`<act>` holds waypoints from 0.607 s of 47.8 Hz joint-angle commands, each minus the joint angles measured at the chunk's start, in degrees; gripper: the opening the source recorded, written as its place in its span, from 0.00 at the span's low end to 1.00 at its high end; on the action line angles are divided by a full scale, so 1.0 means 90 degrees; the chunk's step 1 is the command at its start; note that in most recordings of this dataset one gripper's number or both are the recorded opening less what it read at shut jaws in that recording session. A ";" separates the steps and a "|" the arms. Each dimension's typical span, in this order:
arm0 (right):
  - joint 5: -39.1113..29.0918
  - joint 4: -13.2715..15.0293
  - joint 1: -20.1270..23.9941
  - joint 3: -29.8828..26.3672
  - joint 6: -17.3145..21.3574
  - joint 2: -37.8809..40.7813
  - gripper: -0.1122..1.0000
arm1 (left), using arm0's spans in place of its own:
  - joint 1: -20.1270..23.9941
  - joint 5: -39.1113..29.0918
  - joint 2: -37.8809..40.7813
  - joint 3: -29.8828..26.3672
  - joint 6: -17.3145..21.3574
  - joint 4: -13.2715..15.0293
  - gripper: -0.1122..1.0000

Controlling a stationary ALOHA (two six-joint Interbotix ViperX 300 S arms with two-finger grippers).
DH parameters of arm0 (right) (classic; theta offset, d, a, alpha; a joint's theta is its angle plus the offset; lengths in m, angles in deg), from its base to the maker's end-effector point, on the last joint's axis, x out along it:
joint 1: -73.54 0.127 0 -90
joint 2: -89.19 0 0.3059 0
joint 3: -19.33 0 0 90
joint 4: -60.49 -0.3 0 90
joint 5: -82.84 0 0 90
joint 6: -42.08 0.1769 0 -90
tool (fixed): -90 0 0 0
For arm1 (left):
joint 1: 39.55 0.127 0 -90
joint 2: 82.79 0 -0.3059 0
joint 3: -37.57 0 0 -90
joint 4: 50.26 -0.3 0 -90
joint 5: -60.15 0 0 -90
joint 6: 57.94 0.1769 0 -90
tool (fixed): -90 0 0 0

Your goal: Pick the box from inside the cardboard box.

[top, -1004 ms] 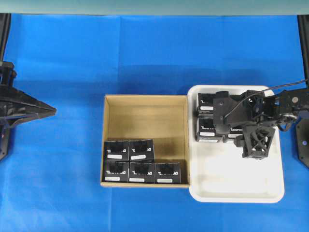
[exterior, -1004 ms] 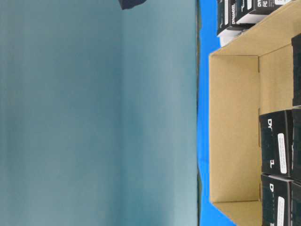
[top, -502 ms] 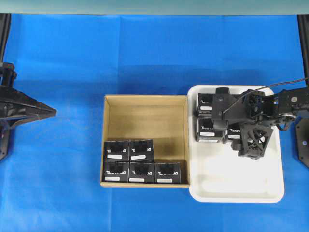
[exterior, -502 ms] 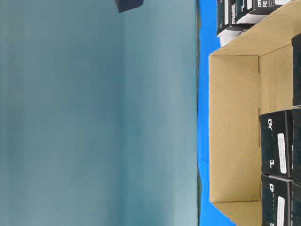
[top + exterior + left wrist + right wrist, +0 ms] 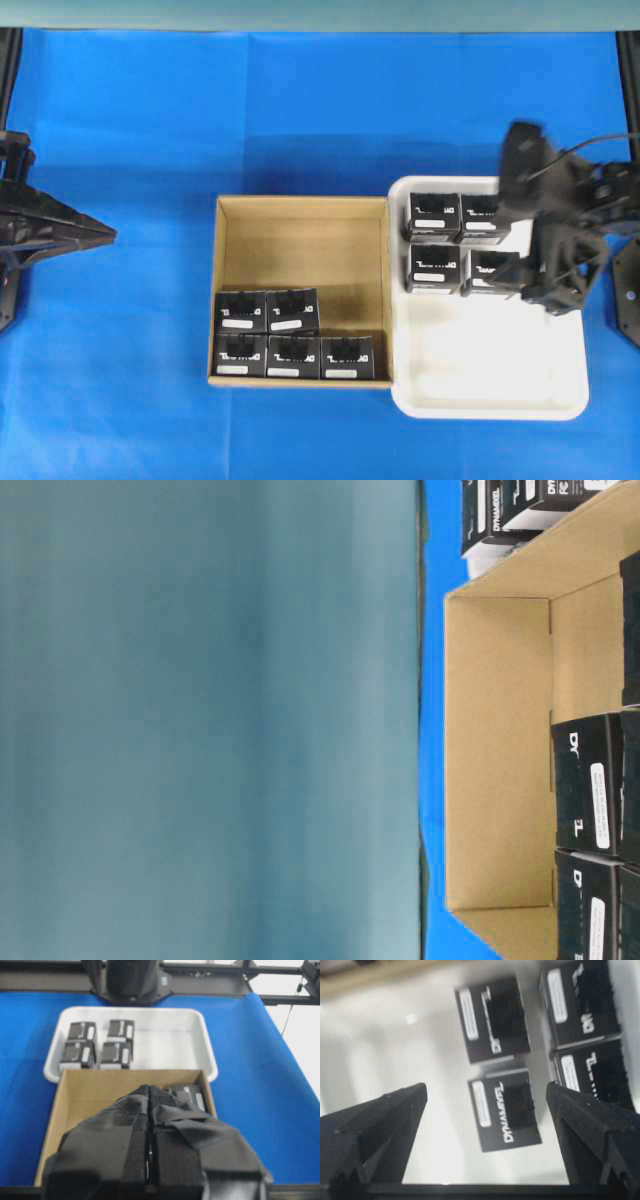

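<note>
A: What has just changed over your white tray [image 5: 500, 400]?

B: Your right gripper [image 5: 485, 1105] has let go and lifted; its fingers [image 5: 380, 1125] stand wide apart and empty above four black boxes [image 5: 433, 215] in the tray.

A: So that box is delivered. And the rest?

B: Five more boxes [image 5: 294, 309] sit in the cardboard box [image 5: 300, 215], along its near side. Your left gripper [image 5: 149, 1110] is pressed closed, holding nothing.

A: Any writing?

B: White lettering and small white labels, too blurred to read here.
</note>
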 commanded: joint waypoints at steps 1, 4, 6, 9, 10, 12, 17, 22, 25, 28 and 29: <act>0.0107 -0.0020 0.0039 -0.0039 0.0059 -0.0381 0.97 | -0.0020 0.0029 0.0068 -0.0176 -0.0010 -0.0010 0.07; 0.0166 -0.0020 0.0078 0.0068 0.0088 -0.0654 0.97 | -0.0020 0.0029 0.0078 -0.0176 0.0000 -0.0010 0.07; 0.0225 -0.0020 0.0117 0.0127 0.0078 -0.0781 0.97 | -0.0020 0.0029 0.0078 -0.0176 0.0000 -0.0010 0.07; 0.0352 -0.0020 0.0176 0.0166 0.0088 -0.0977 0.97 | -0.0020 0.0029 0.0078 -0.0176 0.0000 -0.0010 0.07; 0.0410 -0.0020 0.0195 0.0176 0.0088 -0.1025 0.97 | -0.0020 0.0029 0.0078 -0.0176 0.0000 -0.0010 0.07; 0.0557 -0.0010 0.0215 0.0195 0.0088 -0.1162 0.97 | -0.0020 0.0039 0.0078 -0.0176 0.0000 -0.0010 0.07; 0.0830 -0.0020 0.0215 0.0225 0.0088 -0.1348 0.97 | -0.0020 0.0029 0.0078 -0.0176 0.0000 -0.0010 0.07; 0.0967 -0.0020 0.0215 0.0264 0.0088 -0.1416 0.97 | -0.0020 0.0029 0.0088 -0.0186 -0.0010 -0.0010 0.07; 0.0977 -0.0020 0.0225 0.0273 0.0088 -0.1416 0.97 | -0.0020 0.0029 0.0088 -0.0186 -0.0010 -0.0010 0.07; 0.0996 -0.0020 0.0225 0.0293 0.0078 -0.1416 0.97 | -0.0010 0.0029 0.0088 -0.0176 0.0000 -0.0010 0.07; 0.1006 -0.0020 0.0234 0.0303 0.0078 -0.1416 0.97 | -0.0020 0.0029 0.0088 -0.0186 0.0000 -0.0010 0.07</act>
